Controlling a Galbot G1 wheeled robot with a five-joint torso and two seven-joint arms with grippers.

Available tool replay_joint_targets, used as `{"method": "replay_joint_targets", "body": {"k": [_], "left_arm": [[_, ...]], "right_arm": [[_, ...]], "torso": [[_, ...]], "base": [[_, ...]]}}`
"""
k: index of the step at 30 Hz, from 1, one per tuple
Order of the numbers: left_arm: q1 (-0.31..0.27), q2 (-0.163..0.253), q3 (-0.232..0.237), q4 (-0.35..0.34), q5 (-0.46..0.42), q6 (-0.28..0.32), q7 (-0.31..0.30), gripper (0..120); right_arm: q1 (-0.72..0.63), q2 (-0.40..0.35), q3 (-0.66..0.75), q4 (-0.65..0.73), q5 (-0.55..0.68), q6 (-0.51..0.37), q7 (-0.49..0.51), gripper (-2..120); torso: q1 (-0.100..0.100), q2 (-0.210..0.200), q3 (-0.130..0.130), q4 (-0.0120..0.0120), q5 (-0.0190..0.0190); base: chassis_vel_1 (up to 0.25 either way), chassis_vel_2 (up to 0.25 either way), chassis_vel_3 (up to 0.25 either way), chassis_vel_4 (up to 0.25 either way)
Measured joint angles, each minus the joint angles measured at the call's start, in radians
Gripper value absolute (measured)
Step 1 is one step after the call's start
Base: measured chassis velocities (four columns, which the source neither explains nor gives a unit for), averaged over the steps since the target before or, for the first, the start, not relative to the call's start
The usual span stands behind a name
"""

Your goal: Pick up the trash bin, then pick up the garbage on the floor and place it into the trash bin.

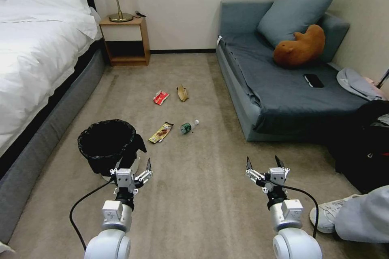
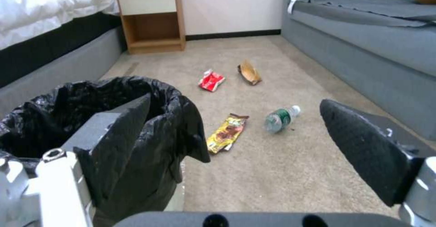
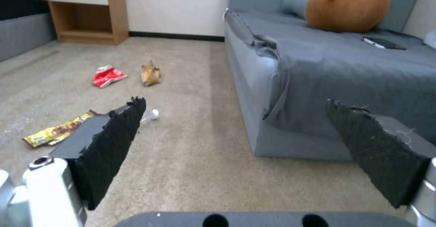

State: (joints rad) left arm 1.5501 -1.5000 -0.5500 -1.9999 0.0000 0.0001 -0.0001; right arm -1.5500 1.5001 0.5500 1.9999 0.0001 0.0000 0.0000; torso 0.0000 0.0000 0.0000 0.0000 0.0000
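Your left gripper (image 1: 137, 166) hung spread beside the small white black-bagged trash bin (image 1: 107, 142); its slack liner risked slipping. Your right gripper (image 1: 263, 162) gaped idle.

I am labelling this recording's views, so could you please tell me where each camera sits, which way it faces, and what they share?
Head view: on the robot's head, looking forward and down at the carpet; the left gripper beside the trash bin and the right gripper, both open, show with their arms.
Left wrist view: on the left wrist, facing along the floor past the bin's rim; its fingers frame it.
Right wrist view: on the right wrist, facing the sofa.
Shared: all three show the red-and-white packet.
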Motion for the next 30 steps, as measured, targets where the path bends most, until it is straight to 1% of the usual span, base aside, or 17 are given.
{"method": "replay_joint_targets", "body": {"k": [26, 28, 30], "left_arm": [[0.000, 0.000, 0.000, 0.000, 0.000, 0.000, 0.000, 100], [-0.004, 0.004, -0.004, 0.000, -0.007, 0.005, -0.004, 100], [-0.007, 0.008, -0.006, 0.000, -0.013, 0.011, -0.006, 100]], "right_arm": [[0.001, 0.000, 0.000, 0.000, 0.000, 0.000, 0.000, 100], [0.018, -0.001, -0.014, -0.013, 0.012, -0.007, 0.006, 100], [0.043, -0.002, -0.036, -0.030, 0.030, -0.020, 0.016, 100]], "torso": [[0.000, 0.000, 0.000, -0.0001, 0.0000], [0.000, 0.000, 0.000, -0.0004, -0.0002], [0.000, 0.000, 0.000, -0.0001, -0.0003]], "base": [[0.000, 0.000, 0.000, 0.000], [0.000, 0.000, 0.000, 0.000], [0.000, 0.000, 0.000, 0.000]]}}
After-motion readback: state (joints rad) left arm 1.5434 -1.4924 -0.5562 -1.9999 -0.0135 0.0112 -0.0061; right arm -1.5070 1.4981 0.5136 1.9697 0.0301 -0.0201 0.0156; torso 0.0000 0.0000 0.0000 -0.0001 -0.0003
